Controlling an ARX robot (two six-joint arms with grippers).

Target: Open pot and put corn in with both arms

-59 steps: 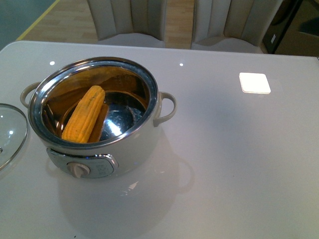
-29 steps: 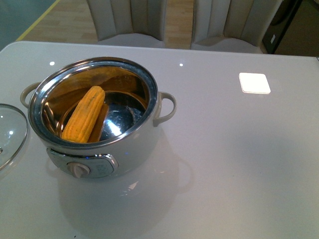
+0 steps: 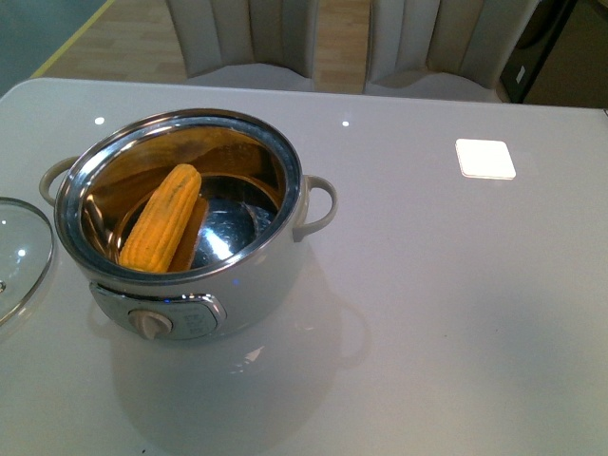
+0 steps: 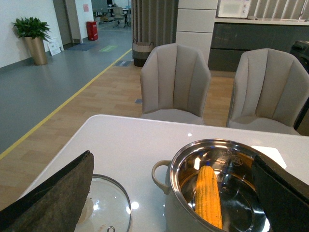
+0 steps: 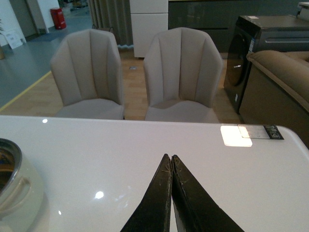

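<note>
The cream-white pot [image 3: 256, 285] stands open on the left of the white table, its dial panel facing me. The yellow-orange corn [image 3: 161, 219] lies slanted inside its steel bowl. The glass lid [image 3: 21, 255] lies flat on the table left of the pot. Neither arm shows in the front view. In the left wrist view my left gripper [image 4: 176, 193] is open and empty, its fingers [image 4: 53, 193] wide apart, above and on the near side of the pot [image 4: 174, 212] with the corn [image 4: 208, 195] and the lid [image 4: 108, 205] below. My right gripper [image 5: 170, 159] is shut and empty above bare table, the pot's handle [image 5: 14, 193] off to one side.
Two beige chairs [image 3: 247, 38] stand behind the table's far edge. A bright square light reflection [image 3: 485, 158] lies on the table's right side. A dark cabinet and a sofa [image 5: 280, 82] stand beyond the table on the right.
</note>
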